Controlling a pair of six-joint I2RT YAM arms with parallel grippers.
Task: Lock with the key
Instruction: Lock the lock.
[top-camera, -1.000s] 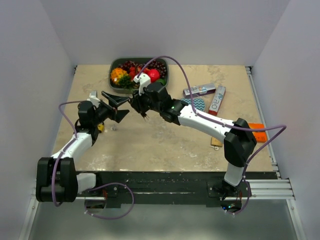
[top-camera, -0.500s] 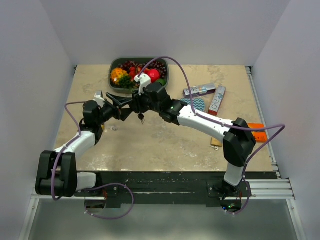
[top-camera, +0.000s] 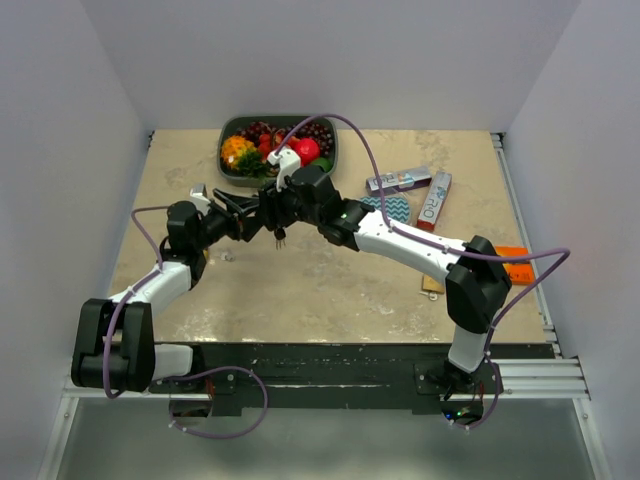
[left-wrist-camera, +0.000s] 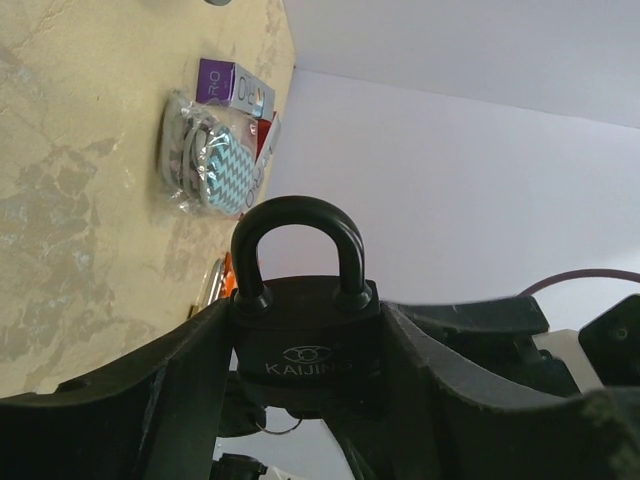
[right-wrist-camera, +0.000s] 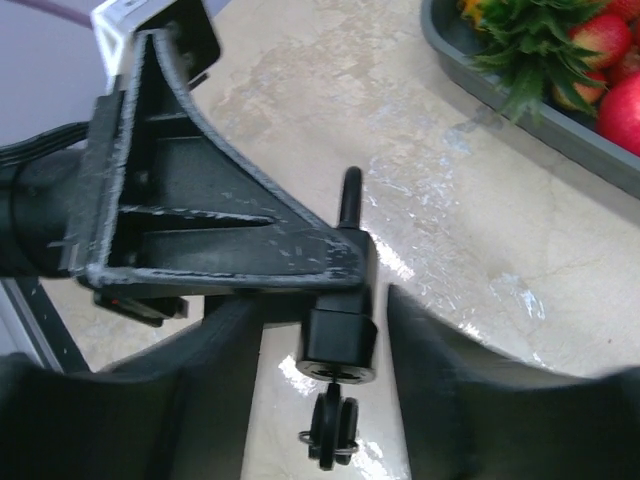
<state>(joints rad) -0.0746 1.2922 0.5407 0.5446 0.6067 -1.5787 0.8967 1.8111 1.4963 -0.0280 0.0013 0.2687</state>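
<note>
1. The left gripper (left-wrist-camera: 307, 318) is clenched on the black padlock (left-wrist-camera: 305, 345), holding it above the worktop (top-camera: 300, 290).
2. The right gripper (right-wrist-camera: 325, 305) is spread apart, its fingers flanking the padlock body, not pressed on it.
3. The key (right-wrist-camera: 334, 428) hangs from the padlock's underside.
4. In the top view, a fruit tray (top-camera: 336, 148) sits at 12 o'clock of the padlock, and packets (top-camera: 400, 182) lie at 3 o'clock.

Black padlock (left-wrist-camera: 305, 340), shackle closed, held mid-air in left gripper (top-camera: 256, 209); black key (right-wrist-camera: 335, 425) in keyhole, hanging below.
</note>
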